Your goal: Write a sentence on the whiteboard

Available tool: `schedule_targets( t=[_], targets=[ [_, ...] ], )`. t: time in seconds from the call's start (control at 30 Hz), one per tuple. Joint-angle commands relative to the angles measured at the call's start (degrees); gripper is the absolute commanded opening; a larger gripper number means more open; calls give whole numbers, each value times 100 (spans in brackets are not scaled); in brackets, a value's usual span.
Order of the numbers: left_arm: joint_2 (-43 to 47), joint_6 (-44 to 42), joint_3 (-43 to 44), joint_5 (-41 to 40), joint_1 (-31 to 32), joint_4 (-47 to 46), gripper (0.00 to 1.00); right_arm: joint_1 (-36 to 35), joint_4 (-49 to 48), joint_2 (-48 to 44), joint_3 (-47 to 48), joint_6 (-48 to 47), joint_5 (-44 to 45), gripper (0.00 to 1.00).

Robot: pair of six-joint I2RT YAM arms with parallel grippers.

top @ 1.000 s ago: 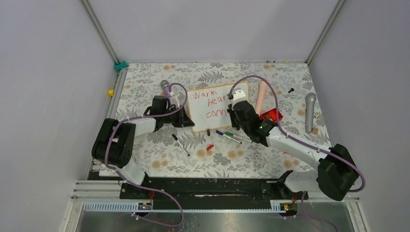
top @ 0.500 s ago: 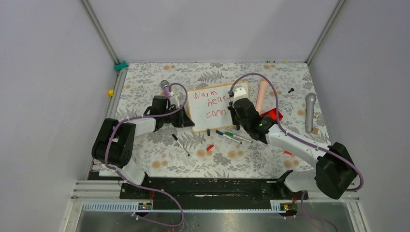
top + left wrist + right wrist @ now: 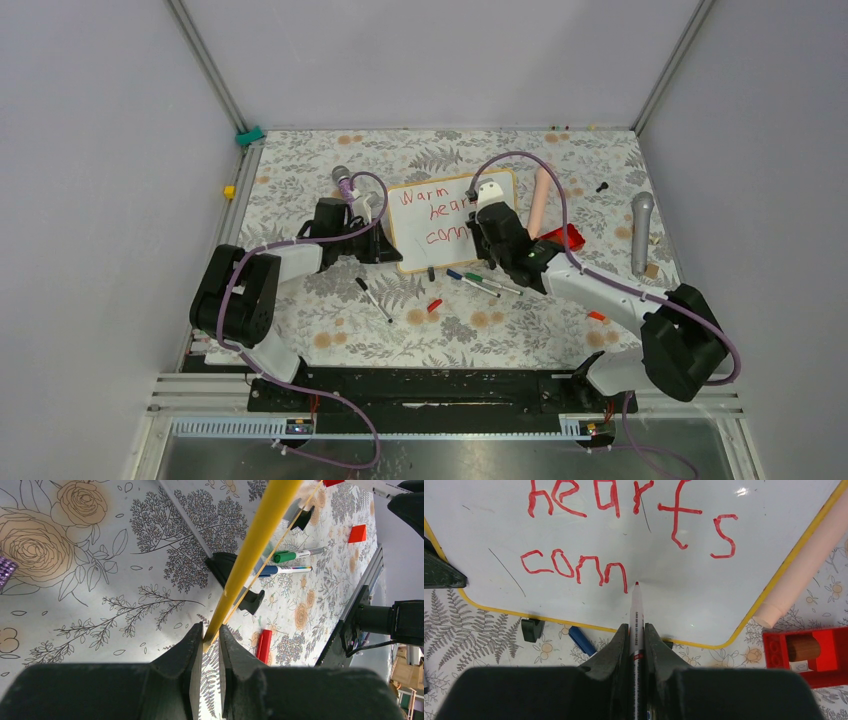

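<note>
The whiteboard [image 3: 452, 222] is shown from above on the flowered table [image 3: 320, 335]. Its left edge is pinched by the left gripper [image 3: 210, 631]. Only the left wrist view shows the narrow jaws closed on the yellow frame, with a black clip foot [image 3: 227, 565] just beyond. At the board's right side, the right gripper [image 3: 636, 629] is clamped on a red-tipped marker [image 3: 636, 611]. The sentence [image 3: 624, 530] is read most clearly in the right wrist view, as "hearts" above "conn"; the overhead view adds "Warm" on top. The marker tip is placed just right of the last "n". Contact with the surface appears likely but cannot be confirmed. Blue and green pens [image 3: 474, 282] lie just in front of the board.
</note>
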State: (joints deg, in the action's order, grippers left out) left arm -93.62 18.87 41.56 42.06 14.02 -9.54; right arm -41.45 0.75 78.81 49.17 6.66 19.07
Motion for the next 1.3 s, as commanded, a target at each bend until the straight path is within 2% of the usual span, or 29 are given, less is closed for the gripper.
schedule_targets(
  t=[0.0,0.63,1.27],
  targets=[
    [-68,-59,216,-197,-43,-103,1,41,-259,56,312,-55,-119,0],
    [-69,-59,212,-192,-43,-101,1,42,-148,313,445,-141,242,0],
    [-64,-59,214,-192,-40,-94,1,153,-119,170,418,-216,470,0]
  ],
)
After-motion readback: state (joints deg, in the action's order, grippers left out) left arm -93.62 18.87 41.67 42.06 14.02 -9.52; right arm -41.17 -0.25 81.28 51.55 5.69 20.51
